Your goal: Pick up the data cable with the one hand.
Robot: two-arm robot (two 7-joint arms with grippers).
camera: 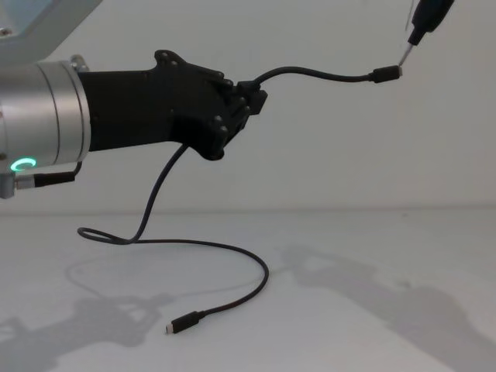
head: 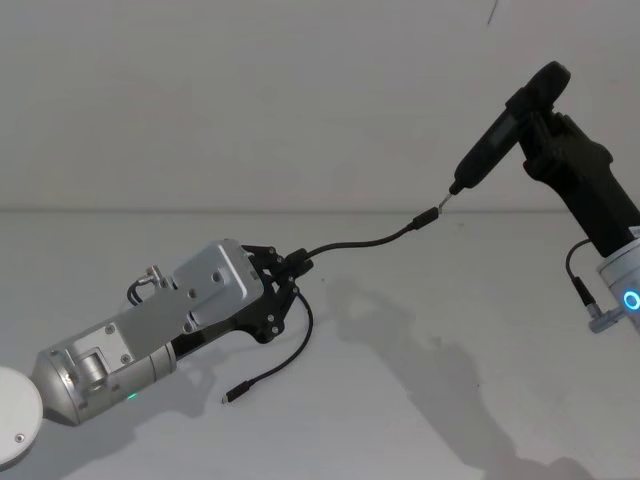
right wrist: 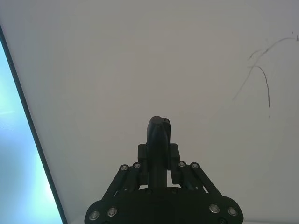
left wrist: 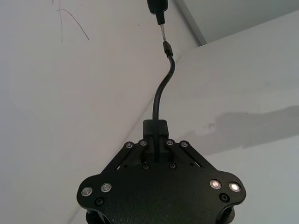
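Left gripper (camera: 252, 99) raised above the table (camera: 372, 271), jaws clamped on the cable (camera: 240, 256) a short way back from one plug. From the jaws a short stretch of cable arcs forward through the air, ending in the near plug (head: 426, 217), which sits just at the metal tip of a stick tool (head: 505, 128).

Behind the gripper the rest of the cable drops to the table, makes a small loop on the robot's left, then curves round to the far plug (camera: 183, 323), lying flat on the surface.

Progress, as I judge it: grasp made and lift begun, pick-up largely done. Left to do: raise the trailing length and far plug off the table, if the whole cord must clear.

Right gripper (right wrist: 159, 161) high on the right, closed on the stick tool.

Obstacles: the tool tip at the raised plug is the only thing close by. Trailing loop might drag or snag as it rises. Plain wall (head: 250, 90) behind.
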